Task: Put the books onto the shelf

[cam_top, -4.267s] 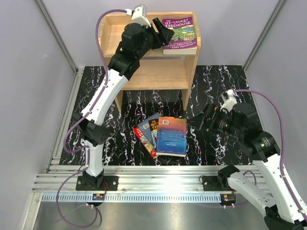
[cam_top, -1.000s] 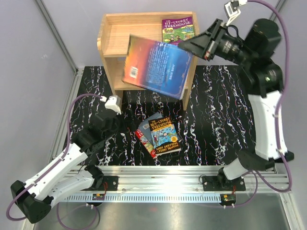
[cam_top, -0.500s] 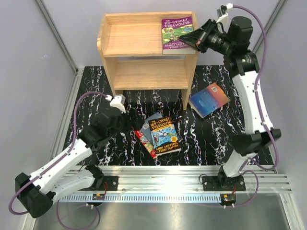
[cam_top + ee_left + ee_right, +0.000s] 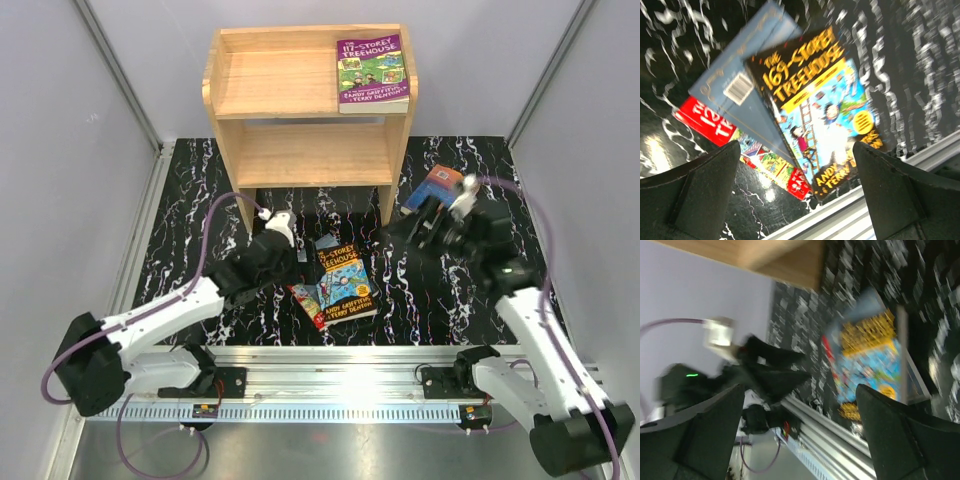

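Left gripper [image 4: 795,150] and right gripper [image 4: 800,390] gaped empty — a careless pinch could scatter the fanned books [image 4: 810,100] (loosely stacked).

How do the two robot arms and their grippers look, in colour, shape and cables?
The left arm and right arm have white links between bulky black joints. A purple cable loops along each, and a small white camera sits at the wrist. The left gripper and right gripper each have two broad, matte black fingers.
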You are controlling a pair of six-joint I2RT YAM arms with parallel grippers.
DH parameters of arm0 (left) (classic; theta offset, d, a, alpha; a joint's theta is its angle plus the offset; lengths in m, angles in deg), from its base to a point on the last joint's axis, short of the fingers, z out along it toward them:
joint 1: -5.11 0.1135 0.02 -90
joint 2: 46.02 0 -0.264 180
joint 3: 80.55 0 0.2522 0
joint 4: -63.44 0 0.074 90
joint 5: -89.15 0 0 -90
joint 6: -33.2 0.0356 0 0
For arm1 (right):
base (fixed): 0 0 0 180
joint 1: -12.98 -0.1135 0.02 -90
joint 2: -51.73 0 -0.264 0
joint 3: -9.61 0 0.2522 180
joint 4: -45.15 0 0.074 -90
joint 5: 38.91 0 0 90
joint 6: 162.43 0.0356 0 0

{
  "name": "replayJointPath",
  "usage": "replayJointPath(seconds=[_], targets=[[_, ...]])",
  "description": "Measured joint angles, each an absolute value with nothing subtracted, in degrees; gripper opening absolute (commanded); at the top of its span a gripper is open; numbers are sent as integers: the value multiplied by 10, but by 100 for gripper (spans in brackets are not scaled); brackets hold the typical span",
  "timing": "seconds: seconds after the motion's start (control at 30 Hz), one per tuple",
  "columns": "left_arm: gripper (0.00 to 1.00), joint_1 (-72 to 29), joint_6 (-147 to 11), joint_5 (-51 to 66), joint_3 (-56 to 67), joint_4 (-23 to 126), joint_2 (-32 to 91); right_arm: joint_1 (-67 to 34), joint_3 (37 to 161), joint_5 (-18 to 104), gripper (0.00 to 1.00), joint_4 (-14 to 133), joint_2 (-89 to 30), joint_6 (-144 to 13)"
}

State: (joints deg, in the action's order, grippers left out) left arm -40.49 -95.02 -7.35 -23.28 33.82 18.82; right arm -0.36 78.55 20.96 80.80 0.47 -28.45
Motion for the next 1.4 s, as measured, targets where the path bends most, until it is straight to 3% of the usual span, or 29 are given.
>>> replayJointPath(seconds=[0.1,0.2,0.53,0.8,0.97,1.1,1.23,1.33,1.4], targets=[[99,-416,-965,-73,-254,357,224,-16,593,206,100,772,-18,-248],[99,-426,-979,-71,-258,372,268,-35,504,203,100,773,-46,-222],[99,-489,-1068,-73,-267,415,339,-88,483,184,98,538,-178,-178],[99,-507,-1108,-83,-267,429,357,-135,481,201,96,462,-247,-159],[98,-508,-1128,-89,-272,440,356,-180,481,233,81,400,-281,-143],[85,-526,-1136,-81,-281,445,346,-223,480,250,68,356,-324,-112],[58,-534,-1143,-84,-292,401,320,-261,477,254,49,335,-344,-96],[42,-533,-1147,-93,-294,363,295,-280,469,257,33,329,-347,-85],[35,-534,-1152,-100,-295,342,279,-288,468,256,28,320,-345,-79]])
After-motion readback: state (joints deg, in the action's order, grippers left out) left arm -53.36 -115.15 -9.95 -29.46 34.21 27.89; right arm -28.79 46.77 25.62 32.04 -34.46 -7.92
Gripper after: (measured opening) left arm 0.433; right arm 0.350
